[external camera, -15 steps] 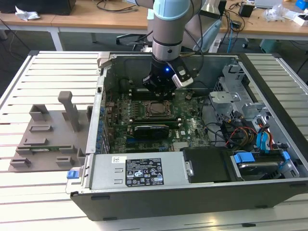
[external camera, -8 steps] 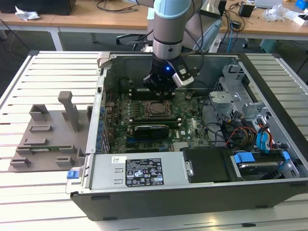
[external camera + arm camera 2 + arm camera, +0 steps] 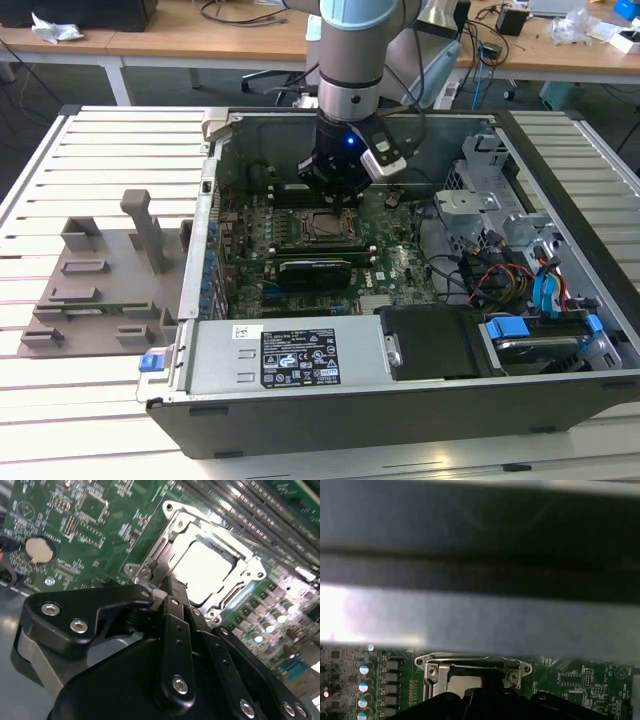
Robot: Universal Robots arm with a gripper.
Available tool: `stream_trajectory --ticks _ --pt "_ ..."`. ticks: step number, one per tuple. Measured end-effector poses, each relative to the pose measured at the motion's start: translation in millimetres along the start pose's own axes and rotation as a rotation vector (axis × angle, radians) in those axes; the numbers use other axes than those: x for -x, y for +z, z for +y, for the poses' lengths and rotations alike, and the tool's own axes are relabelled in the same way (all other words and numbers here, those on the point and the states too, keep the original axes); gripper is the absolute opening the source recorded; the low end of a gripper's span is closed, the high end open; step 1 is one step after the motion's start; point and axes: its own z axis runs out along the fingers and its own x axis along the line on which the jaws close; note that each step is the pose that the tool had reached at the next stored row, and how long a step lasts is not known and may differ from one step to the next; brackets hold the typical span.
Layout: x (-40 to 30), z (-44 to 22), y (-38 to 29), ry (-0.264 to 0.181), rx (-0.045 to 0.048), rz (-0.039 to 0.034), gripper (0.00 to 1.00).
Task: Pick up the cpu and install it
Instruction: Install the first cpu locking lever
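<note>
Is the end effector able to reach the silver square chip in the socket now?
Probably yes. The end effector hangs just above the open socket frame, and nothing lies over the silver square chip seated inside.

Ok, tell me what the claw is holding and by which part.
Cannot be told. The claw hangs just above the socket, where a bright square plate sits in the frame; its tips are hidden by its own body.

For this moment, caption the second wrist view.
Black pincer hovering close above the cpu seated in its metal socket frame on the green motherboard.
</note>
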Motion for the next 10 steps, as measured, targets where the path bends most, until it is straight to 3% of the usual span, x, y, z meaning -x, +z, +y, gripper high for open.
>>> stream_trajectory --ticks 6,10 --pt "-0.9 -13.4 0.0 0.000 0.0000 0.0000 0.11" --pt "-0.9 -13.9 -4.9 0.000 -0.0001 0.0001 0.11"
